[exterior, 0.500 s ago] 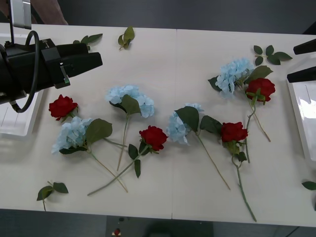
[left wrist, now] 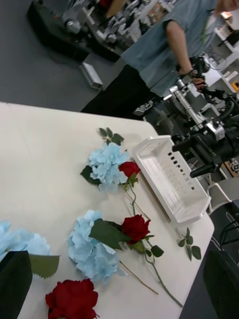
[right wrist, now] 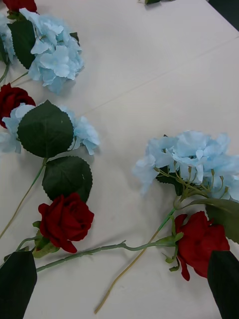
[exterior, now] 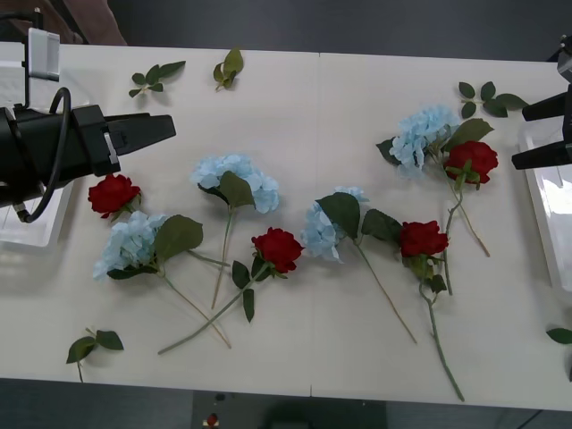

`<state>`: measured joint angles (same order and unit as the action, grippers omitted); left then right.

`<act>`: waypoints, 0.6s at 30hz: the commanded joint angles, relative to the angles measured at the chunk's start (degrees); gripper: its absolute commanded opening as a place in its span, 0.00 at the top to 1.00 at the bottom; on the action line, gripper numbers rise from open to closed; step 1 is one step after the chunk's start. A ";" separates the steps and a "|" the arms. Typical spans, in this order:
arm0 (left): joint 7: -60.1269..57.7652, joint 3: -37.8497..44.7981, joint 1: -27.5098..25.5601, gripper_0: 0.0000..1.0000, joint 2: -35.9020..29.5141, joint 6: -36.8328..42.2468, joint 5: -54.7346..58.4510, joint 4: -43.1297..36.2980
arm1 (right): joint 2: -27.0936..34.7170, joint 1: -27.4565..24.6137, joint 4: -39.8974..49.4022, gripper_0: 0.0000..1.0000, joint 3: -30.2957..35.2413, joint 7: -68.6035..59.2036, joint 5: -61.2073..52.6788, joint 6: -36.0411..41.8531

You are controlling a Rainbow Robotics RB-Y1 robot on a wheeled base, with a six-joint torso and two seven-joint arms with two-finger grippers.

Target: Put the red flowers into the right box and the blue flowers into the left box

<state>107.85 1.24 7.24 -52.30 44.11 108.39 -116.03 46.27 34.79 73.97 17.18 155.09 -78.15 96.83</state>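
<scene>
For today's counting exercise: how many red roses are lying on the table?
4. One rose lies far left beside the left pincer, one centre-front, one right of centre, and one far right against a blue cluster. None seems hidden.

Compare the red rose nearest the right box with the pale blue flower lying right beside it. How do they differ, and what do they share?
The red rose is a deep red, tightly layered bloom; the blue flower is a pale, fluffy cluster of small florets. The rose's head looks smaller and more compact than the blue flower's. The rose carries small leaves, the blue flower a broad one. Both lie flat on the table, side by side, on thin stems.
</scene>
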 commanded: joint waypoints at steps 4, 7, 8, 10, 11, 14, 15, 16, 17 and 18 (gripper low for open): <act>-15.92 2.10 1.55 0.00 -3.59 -0.43 -9.51 -0.51 | 1.28 0.98 0.82 0.00 -0.66 -0.09 0.80 -0.41; -21.63 2.98 1.29 0.00 -4.56 0.18 -12.85 -0.51 | 1.37 0.98 1.61 0.00 -1.36 -0.09 2.47 -0.50; -22.95 3.33 1.20 0.00 -4.74 0.53 -13.29 -0.60 | 1.37 0.98 1.87 0.00 -1.54 -0.09 2.91 -0.50; -27.96 4.64 1.11 0.00 -5.44 2.38 -15.31 -0.34 | 1.37 0.98 3.19 0.00 -2.42 -0.09 5.29 -0.67; -29.01 5.08 1.11 0.00 -5.62 3.00 -15.84 -0.25 | 1.37 0.98 3.63 0.00 -2.77 -0.67 5.90 -0.85; -35.08 6.58 1.11 0.00 -6.23 6.34 -18.48 -0.16 | 1.37 0.89 5.92 0.00 -4.35 -10.60 8.98 -1.29; -37.54 6.84 1.20 0.00 -6.58 7.21 -19.00 -0.16 | 1.37 0.89 6.62 0.00 -5.05 -14.64 9.95 -1.64; -40.18 7.02 1.11 0.00 -6.93 7.92 -19.36 -0.16 | 1.37 0.89 7.24 0.00 -5.93 -18.34 10.82 -2.08; -41.58 7.11 1.11 0.00 -7.11 8.09 -19.62 -0.16 | 1.37 0.89 7.50 0.00 -6.37 -20.18 11.18 -2.26; -44.22 7.11 1.02 0.00 -7.46 8.09 -19.97 -0.16 | 1.37 0.89 7.94 0.00 -7.34 -23.79 11.88 -2.96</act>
<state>70.61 7.81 7.35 -57.43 51.83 89.13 -116.01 46.27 34.79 79.47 10.77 136.93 -67.27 94.82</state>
